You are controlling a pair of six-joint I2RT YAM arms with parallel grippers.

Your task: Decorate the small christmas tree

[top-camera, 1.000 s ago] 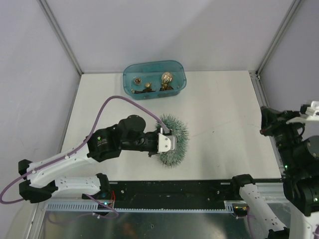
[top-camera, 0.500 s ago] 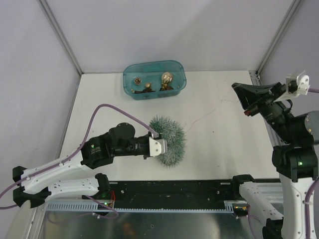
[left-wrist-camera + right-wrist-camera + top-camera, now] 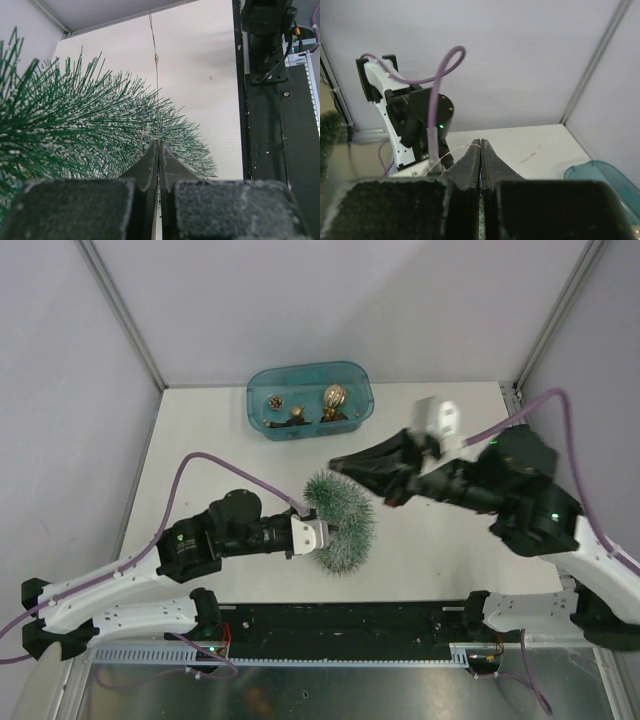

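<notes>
One small christmas tree [image 3: 350, 542], one tub [image 3: 300, 370], left end effector [image 3: 158, 149] and right end effector [image 3: 480, 146] clamped on one wire [image 3: 156, 57].

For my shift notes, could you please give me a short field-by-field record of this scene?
tree: small christmas tree on the table, centre-front; no ornaments seen on it
left pincer: shut on a thin wire, tips against the tree's left side
right pincer: shut on the thin wire too, it seems; tips just beyond the tree's far edge
tub: teal tub at the table's far edge
tub contents: gold and brown ornaments
</notes>
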